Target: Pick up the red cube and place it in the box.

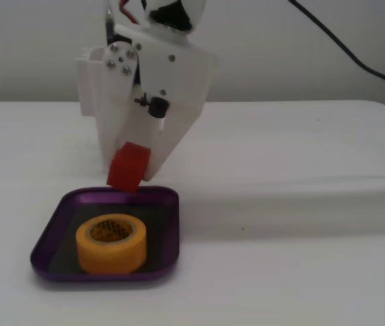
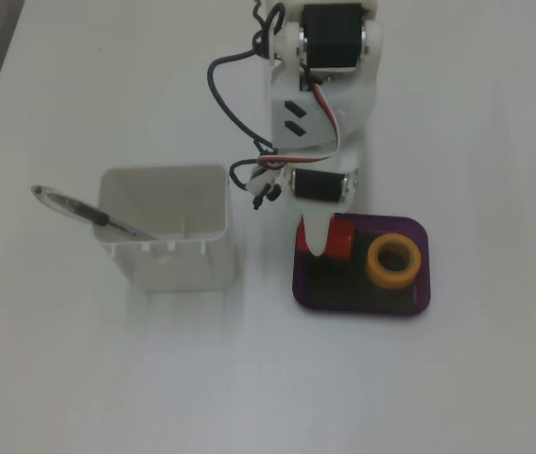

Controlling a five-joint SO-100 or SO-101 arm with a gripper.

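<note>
White arm filled upper centre-left of frame, gripper [image 1: 132, 178] pointing down, fingers closed on the red cube [image 1: 128, 167]. Cube hung tilted, just above the far rim of the purple box [image 1: 160, 266], which sat lower left on the white table [image 1: 301, 204]. Yellow tape roll [image 1: 111, 242] lay flat inside the box, toward its near side, apart from the cube. White container [image 1: 91, 88] stood behind the arm, mostly hidden. Black cable [image 1: 355, 58] ran off upper right.
</note>
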